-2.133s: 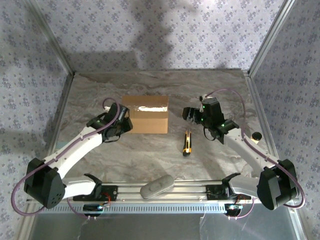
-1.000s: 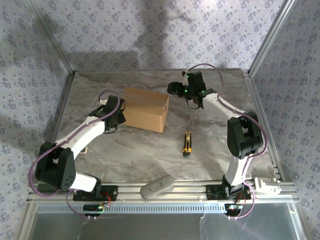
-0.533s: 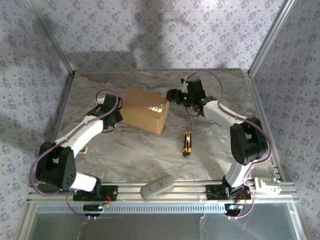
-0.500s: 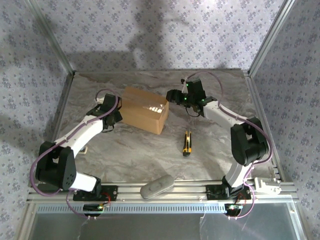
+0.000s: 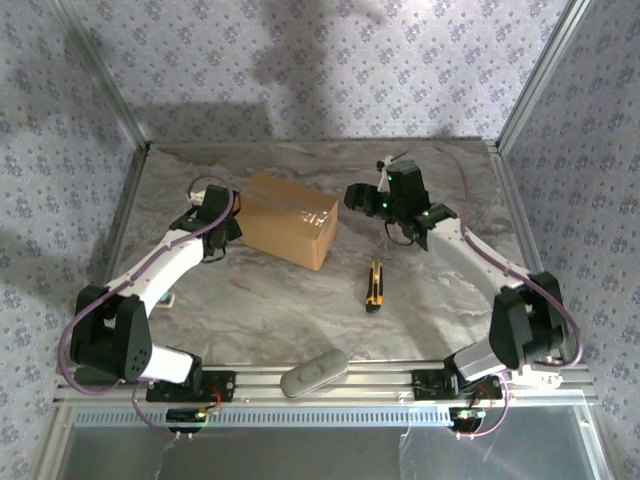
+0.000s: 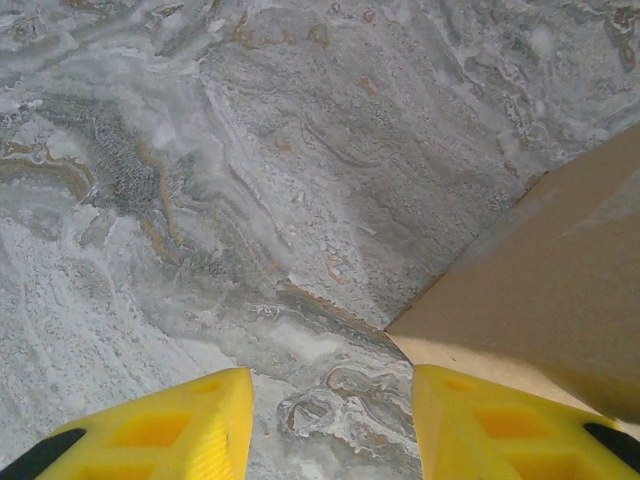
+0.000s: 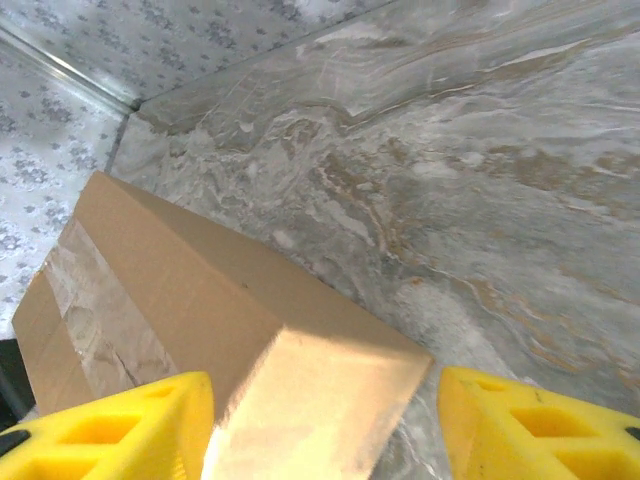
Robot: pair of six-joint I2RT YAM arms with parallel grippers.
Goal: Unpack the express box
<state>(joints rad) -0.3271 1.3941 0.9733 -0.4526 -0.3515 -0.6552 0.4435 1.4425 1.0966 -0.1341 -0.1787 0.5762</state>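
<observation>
**Top external view.**
- Express box: we record it on the marble table, left of centre and towards the far side. It is turned askew to the table edges, and its flaps are shut under a strip of shiny clear tape.
- Left tool: at the box's left end, just beside it. We cannot tell whether they touch.
- Right tool: just off the box's far right corner, pointing at it.
- Utility knife, yellow and black: lies on the table near the box's right end, apart from it.
- Grey oblong item: rests on the front rail between the arm bases.

**Left wrist view.**
- Left tool: its yellow fingers stand apart, with bare table between them and nothing held.
- Express box: one brown corner comes in from the right and ends just ahead of the right-hand finger.

**Right wrist view.**
- Right tool: its jaws are spread wide and hold nothing.
- Express box: lies ahead, its end face framed between the fingers.
- Clear tape: glints along the box's top face.
</observation>
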